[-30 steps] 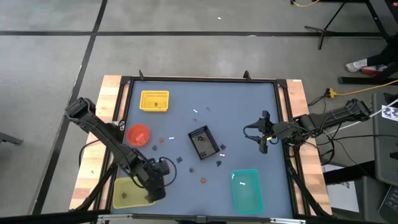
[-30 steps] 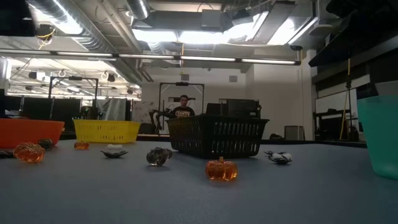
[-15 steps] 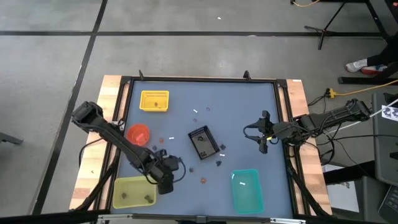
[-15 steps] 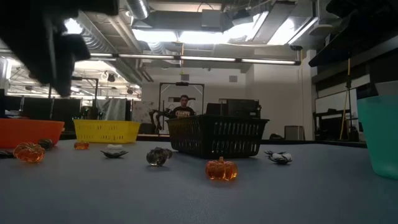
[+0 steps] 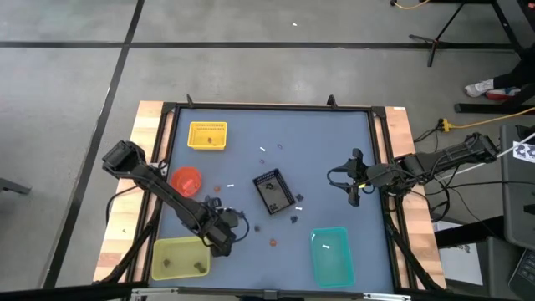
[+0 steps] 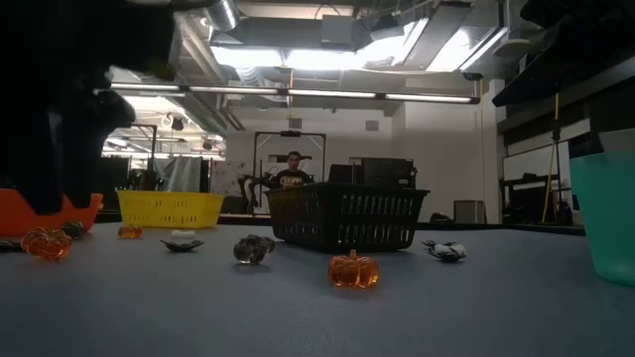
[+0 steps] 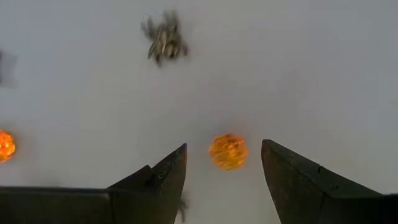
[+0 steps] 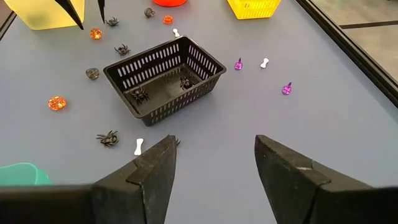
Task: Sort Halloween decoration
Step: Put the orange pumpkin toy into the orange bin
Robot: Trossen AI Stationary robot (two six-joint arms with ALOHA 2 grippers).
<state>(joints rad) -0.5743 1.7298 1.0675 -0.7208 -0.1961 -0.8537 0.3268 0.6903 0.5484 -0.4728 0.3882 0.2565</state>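
Trinkets [image 8: 124, 74] lie scattered over the middle of the grey table [image 5: 334, 150], around and inside the black basket [image 5: 271, 191], with only a few sorted so far.

At the left edge sit the yellow basket [image 5: 207, 135], the orange bowl [image 5: 185, 180] and, nearest the front, the yellow-green tray [image 5: 177, 257]. The left gripper [image 5: 221, 241] hangs just beside that tray's inner corner, jaws spread and empty. Its wrist view shows a small orange pumpkin [image 7: 227, 151] on the table almost centred between the two fingers [image 7: 165, 177], with a dark spider [image 7: 164, 41] farther off and another orange piece [image 7: 5, 144] at the edge. This looks like the approach to a pick. To do it well, the gripper should drop straight down so the pumpkin stays between the fingers, nudging slightly toward the nearer finger's side to centre it, then close gently; the piece is round and glassy and could squirt out if pinched off-centre or skid if a fingertip lands on it.

Further right, another pumpkin [image 5: 272, 242] sits in front of the black basket, and the teal tray [image 5: 331, 255] holds a white bit. The right gripper [image 5: 354, 194] waits over the table's right side, also spread and empty, well clear of the pieces.
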